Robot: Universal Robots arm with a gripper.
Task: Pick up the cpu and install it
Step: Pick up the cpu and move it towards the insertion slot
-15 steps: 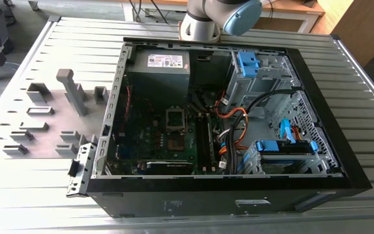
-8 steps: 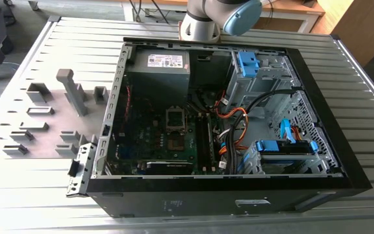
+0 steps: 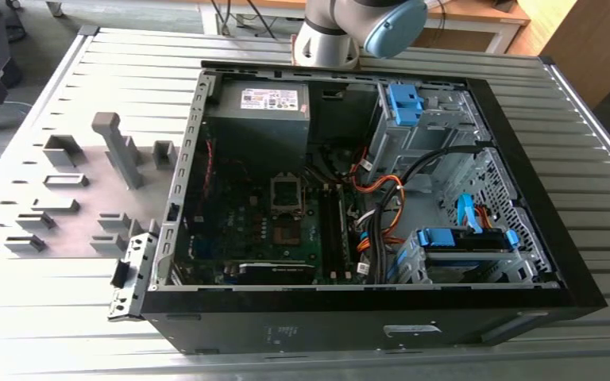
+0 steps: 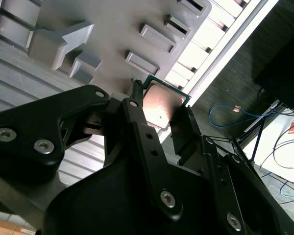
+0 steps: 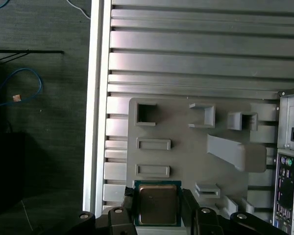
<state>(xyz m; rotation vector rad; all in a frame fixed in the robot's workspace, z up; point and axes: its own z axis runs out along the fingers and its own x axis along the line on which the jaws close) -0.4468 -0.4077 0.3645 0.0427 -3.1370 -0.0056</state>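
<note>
The tool (image 5: 158, 209) is closed to a narrow gap on the small, thin, square cpu (image 5: 158, 204), which has a silvery-grey metal top and a green rim. One black finger (image 5: 187, 208) presses on each of two opposite edges, as both wrist views show. The cpu therefore sits between the fingertips with its flat top facing the cameras. It is clear of the surface beneath. Directly under and ahead of the tool lies a matte grey plastic fixture plate (image 5: 186, 161) carrying raised U-shaped and rectangular holder blocks. The plate rests on a ribbed, pale metal worktop (image 5: 186, 49). To one side of the tool stands the open black steel computer case (image 3: 368, 317). The dark metal-framed socket (image 3: 287, 193) on its green motherboard is well apart from the tool. Assessment: the cpu will be light and rigid, and its smooth metal lid is likely slippery. Its underside contacts and corners are probably fragile. The side edges, as now taken, are judged the correct place to hold, using light, even pressure and keeping the part level. The hard, dark fingers offer only a shallow bite on so thin a part, so a tilt or slip is the main risk.
</note>
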